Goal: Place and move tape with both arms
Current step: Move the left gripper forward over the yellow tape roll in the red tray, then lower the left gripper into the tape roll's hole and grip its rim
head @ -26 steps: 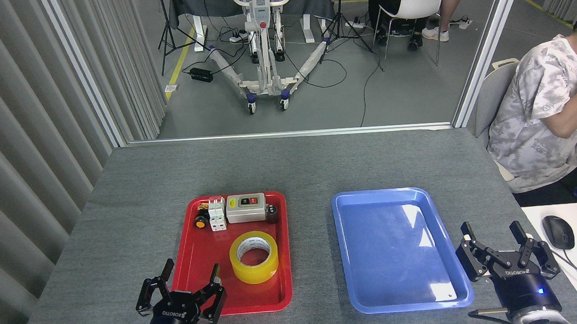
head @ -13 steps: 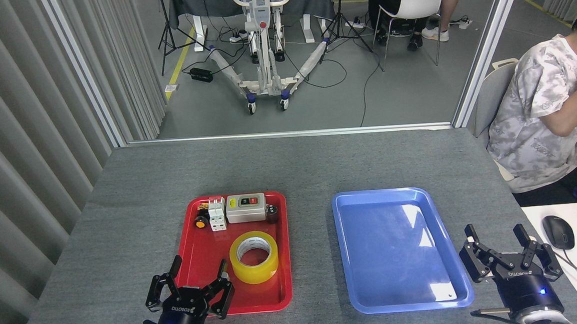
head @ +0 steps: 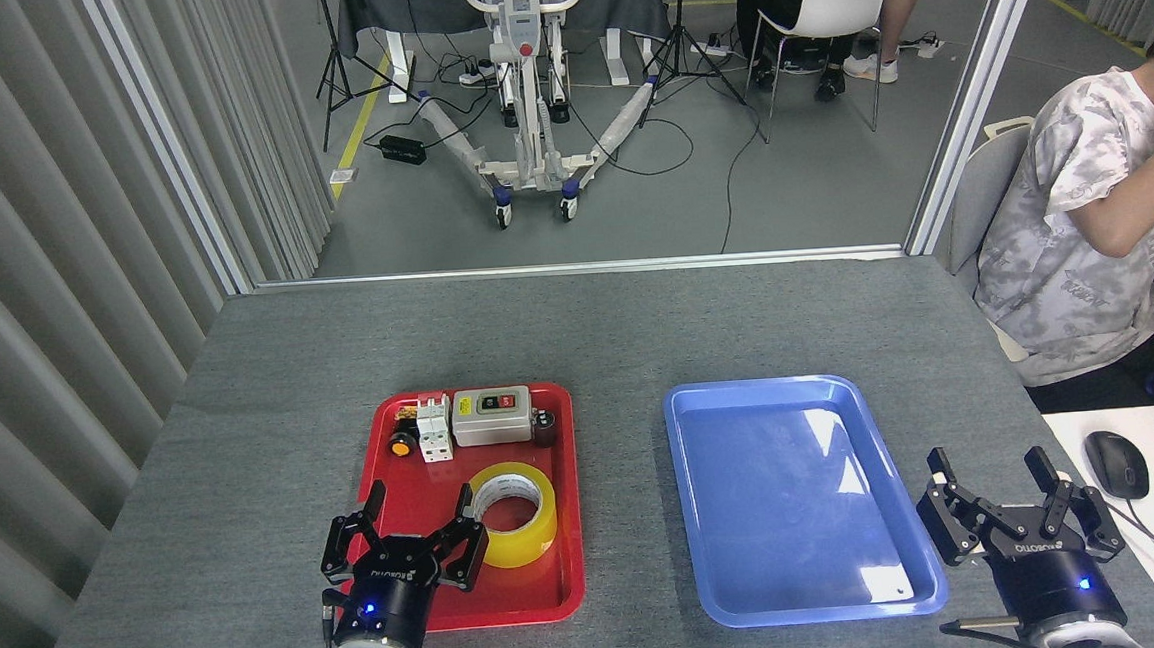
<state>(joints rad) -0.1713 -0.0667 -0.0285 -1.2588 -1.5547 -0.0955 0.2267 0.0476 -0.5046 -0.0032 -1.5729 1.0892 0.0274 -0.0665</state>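
Two trays are lying side by side on the grey surface point(head: 578, 334): a red tray point(head: 387, 491) at lower centre-left of the frame and a blue tray point(head: 711, 556) at lower centre-right, well apart from each other. Along the far end of the red tray a row of small electrical parts is being kept: a grey switch box point(head: 490, 415) with a green and a red button, a white terminal block point(head: 433, 428) just left of it, a small yellow-capped part point(head: 402, 444) further left, and a dark cylindrical part point(head: 544, 426) to the right. The tape point(head: 520, 513) is lying flat in the near half of the red tray, its white core facing up. The blue tray is holding nothing.

A person in a patterned white shirt point(head: 1064, 254) is being seen seated at the right edge, beside a white desk carrying a black mouse point(head: 1115, 463). Beyond the surface, a wheeled stand point(head: 530, 157) and cables are standing on the floor.

The left end effector point(head: 419, 519) is being held over the near left part of the red tray with its fingers spread open, one fingertip point(head: 466, 499) overlapping the left rim of the tape in the picture; whether contact is being made cannot be told. The right end effector point(head: 992, 479) is being held at lower right, just beside the blue tray's right edge, fingers spread open and gripping nothing.
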